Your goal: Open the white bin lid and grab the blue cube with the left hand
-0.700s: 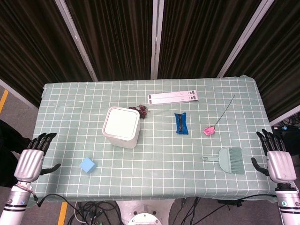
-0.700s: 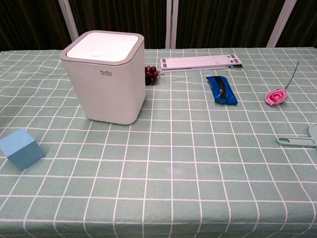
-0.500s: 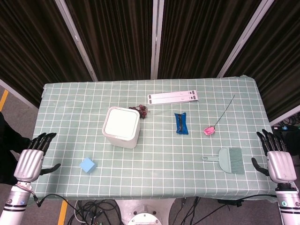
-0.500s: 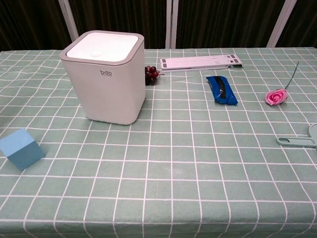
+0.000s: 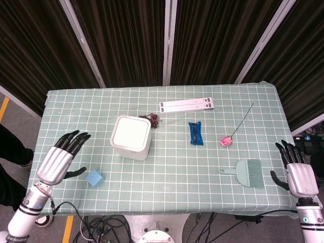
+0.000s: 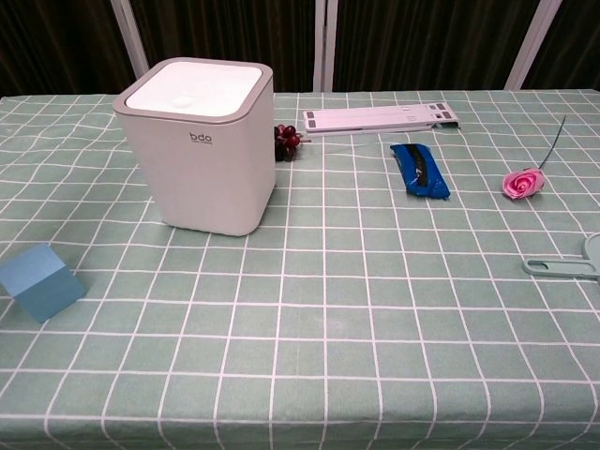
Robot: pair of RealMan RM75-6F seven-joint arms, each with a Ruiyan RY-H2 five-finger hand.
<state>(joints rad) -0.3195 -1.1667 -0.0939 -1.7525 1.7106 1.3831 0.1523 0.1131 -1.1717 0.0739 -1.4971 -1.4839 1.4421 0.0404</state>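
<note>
The white bin point(image 5: 131, 137) point(image 6: 199, 145) stands left of the table's middle with its lid point(image 6: 196, 89) down flat. A blue cube point(image 5: 94, 178) point(image 6: 39, 282) lies on the cloth toward the front left corner. My left hand point(image 5: 59, 160) hovers just left of the cube over the table's left part, fingers spread and holding nothing. At the table's right edge my right hand point(image 5: 295, 171) is also spread and holds nothing. Neither hand shows in the chest view.
Dark grapes point(image 5: 152, 119) lie behind the bin, with a white flat stand point(image 5: 187, 105) further back. A blue pouch point(image 5: 195, 133), a pink rose point(image 5: 226, 140) and a green hand brush point(image 5: 247, 172) lie on the right half.
My left hand has swung in from beside the table's left edge to over the cloth, close to the blue cube. The right hand has barely moved.
</note>
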